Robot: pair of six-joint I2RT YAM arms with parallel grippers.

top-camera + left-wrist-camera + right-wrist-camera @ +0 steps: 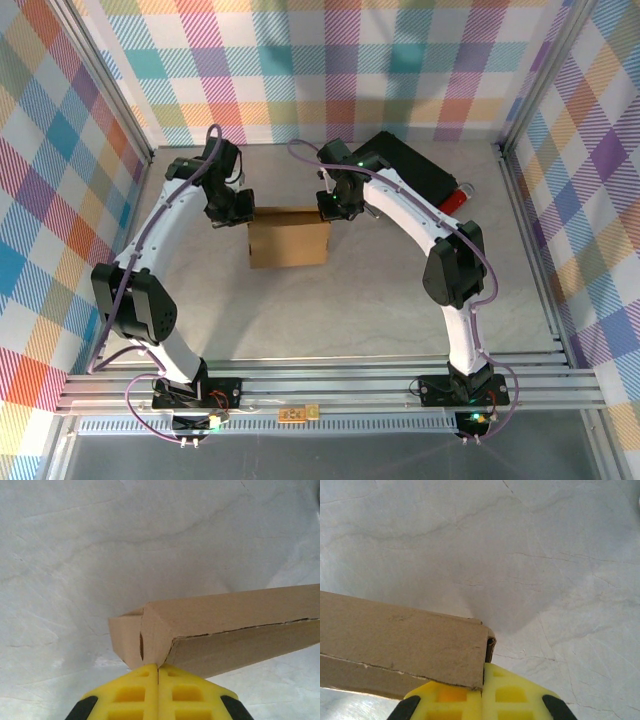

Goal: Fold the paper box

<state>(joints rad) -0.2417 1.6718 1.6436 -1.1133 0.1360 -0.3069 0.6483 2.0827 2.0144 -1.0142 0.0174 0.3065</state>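
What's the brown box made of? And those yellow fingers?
The box looks like thin cardboard: matte brown, with rough cut edges and creased folds. The fingers are probably hard plastic: smooth bright yellow with moulded square pockets.

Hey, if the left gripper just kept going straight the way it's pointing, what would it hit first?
The paper box: its corner sits right at the closed fingertips of the left gripper, apparently pinched there. Beyond it lies the bare table, though depth is unclear.
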